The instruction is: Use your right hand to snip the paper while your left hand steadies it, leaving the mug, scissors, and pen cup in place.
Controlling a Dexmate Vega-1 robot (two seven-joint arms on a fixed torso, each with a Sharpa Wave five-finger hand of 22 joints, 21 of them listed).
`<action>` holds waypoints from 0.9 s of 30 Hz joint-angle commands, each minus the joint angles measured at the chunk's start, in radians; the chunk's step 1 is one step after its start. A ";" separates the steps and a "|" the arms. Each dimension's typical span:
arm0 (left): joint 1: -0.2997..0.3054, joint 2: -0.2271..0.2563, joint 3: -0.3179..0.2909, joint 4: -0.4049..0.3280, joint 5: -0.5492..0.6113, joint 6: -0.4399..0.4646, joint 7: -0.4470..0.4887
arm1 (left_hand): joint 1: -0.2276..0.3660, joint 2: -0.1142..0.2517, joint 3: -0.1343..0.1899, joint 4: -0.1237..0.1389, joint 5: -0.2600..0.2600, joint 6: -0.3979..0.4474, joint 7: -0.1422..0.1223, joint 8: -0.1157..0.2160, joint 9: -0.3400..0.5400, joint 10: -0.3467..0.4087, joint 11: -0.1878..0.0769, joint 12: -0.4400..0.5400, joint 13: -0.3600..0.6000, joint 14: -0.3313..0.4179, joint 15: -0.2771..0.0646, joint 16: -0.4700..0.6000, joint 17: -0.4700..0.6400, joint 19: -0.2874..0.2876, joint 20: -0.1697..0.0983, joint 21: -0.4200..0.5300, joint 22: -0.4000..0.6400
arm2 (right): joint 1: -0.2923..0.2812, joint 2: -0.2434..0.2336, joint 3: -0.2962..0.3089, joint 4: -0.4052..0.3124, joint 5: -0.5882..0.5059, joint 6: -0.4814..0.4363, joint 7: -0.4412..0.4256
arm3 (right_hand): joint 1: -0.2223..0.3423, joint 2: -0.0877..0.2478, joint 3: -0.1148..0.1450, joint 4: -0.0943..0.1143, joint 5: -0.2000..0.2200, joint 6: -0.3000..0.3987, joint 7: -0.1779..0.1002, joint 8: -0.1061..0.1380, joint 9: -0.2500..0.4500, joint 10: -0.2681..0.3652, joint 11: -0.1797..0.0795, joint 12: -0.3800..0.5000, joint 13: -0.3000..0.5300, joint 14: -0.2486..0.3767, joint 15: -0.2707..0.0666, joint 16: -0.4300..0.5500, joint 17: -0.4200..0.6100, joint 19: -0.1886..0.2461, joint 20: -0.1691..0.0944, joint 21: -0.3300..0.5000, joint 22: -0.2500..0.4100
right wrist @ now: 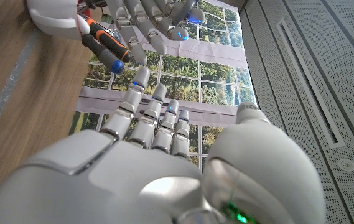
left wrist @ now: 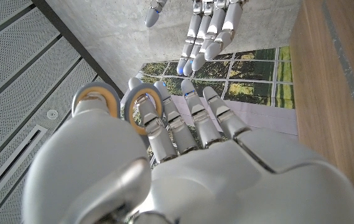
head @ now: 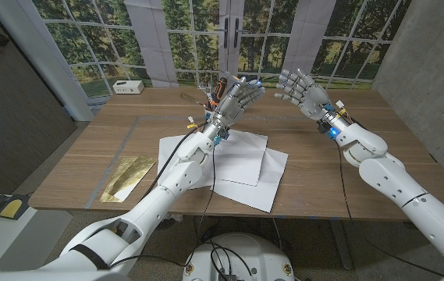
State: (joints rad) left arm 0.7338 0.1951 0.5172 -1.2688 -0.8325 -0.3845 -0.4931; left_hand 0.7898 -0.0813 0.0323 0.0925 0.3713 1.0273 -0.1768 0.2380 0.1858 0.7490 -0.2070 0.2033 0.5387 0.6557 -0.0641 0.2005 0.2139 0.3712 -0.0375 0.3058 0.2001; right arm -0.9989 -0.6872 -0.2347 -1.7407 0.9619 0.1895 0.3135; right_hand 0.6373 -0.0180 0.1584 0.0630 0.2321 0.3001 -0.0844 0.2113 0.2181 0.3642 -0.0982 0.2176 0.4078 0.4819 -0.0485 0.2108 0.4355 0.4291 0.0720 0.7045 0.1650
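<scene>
With our left hand (head: 238, 98) raised holding scissors and right hand (head: 300, 87) raised empty and fingers spread, we judge cutting unstarted: next lower onto the white paper sheets (head: 241, 160).

White paper (head: 241, 160) flat on table (head: 323, 168)

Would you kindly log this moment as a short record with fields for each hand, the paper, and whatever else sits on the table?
left hand: raised above the table's far half, thumb and a finger through the handles, holding scissors
right hand: raised opposite the left hand, fingers spread, holding nothing
hands together: apart, fingertips facing each other
paper: white sheets overlapping on the wooden table, under the left forearm, untouched
gold sheet: lying on the table's near left
white box: at the far left corner
pen cup: just behind the left hand, with tools in it
mug: cannot make it out
</scene>
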 commanded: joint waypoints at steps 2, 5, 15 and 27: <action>0.010 0.000 0.001 -0.015 -0.005 -0.015 0.012 | -0.001 0.037 0.004 0.017 0.013 0.006 0.002 -0.001 0.005 0.010 -0.001 0.003 -0.001 0.010 -0.159 0.011 0.006 -0.002 0.007 -0.003 0.002 | -0.002 0.012 -0.001 0.005 0.002 0.010 -0.003 | -0.001 0.010 -0.002 -0.001 0.000 0.006 -0.005 0.008 0.003 0.013 0.002 -0.002 0.003 -0.003 0.000 0.004 -0.001 0.001 0.006 -0.003 0.004; 0.014 -0.002 0.000 -0.019 -0.004 -0.018 0.020 | -0.001 0.046 0.004 0.021 0.014 0.016 0.007 0.002 0.005 0.012 -0.001 0.004 -0.001 0.010 -0.158 0.011 0.006 0.001 0.007 -0.002 0.002 | 0.001 0.018 -0.002 0.010 0.006 0.011 -0.001 | -0.001 0.011 -0.001 -0.002 0.000 0.007 -0.005 0.009 0.003 0.013 0.002 -0.002 0.002 -0.005 0.000 0.003 -0.002 0.000 0.006 -0.005 0.004; 0.027 -0.016 -0.003 -0.025 0.021 -0.071 0.063 | -0.079 -0.026 -0.079 0.052 0.015 0.052 0.023 0.004 0.004 0.029 0.001 0.009 -0.010 0.028 -0.153 0.018 0.005 0.015 -0.002 -0.003 0.001 | 0.010 0.025 -0.008 0.020 0.005 0.013 0.006 | -0.001 0.014 -0.002 -0.002 -0.001 0.010 -0.006 0.010 0.003 0.018 -0.002 -0.002 0.001 -0.006 -0.002 0.003 -0.007 -0.002 0.010 -0.014 0.004; 0.036 -0.008 0.002 -0.047 0.016 -0.058 0.077 | -0.087 0.070 -0.068 0.066 0.031 0.055 0.035 -0.006 0.007 0.029 0.000 0.007 -0.017 0.031 -0.160 0.019 0.009 0.012 0.008 -0.006 0.003 | 0.003 0.027 -0.004 0.019 0.007 0.023 0.008 | -0.002 0.015 -0.003 -0.003 -0.002 0.014 -0.007 0.011 0.002 0.020 -0.005 -0.003 -0.002 -0.006 -0.004 0.004 -0.014 -0.004 0.013 -0.026 0.004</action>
State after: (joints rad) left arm 0.7587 0.1847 0.5168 -1.2964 -0.8214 -0.4404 -0.4414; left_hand 0.6900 -0.0431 -0.0446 0.1565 0.3953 1.0791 -0.1465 0.2380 0.1888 0.7749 -0.2074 0.2073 0.5199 0.6846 -0.0643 0.2159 0.2210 0.3804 -0.0358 0.3058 0.2002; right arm -0.9921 -0.6639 -0.2402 -1.7226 0.9666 0.2049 0.3188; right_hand 0.6332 -0.0140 0.1581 0.0627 0.2322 0.3055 -0.0896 0.2191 0.2183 0.3755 -0.1018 0.2176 0.4032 0.4819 -0.0485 0.2108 0.4217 0.4232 0.0773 0.6828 0.1649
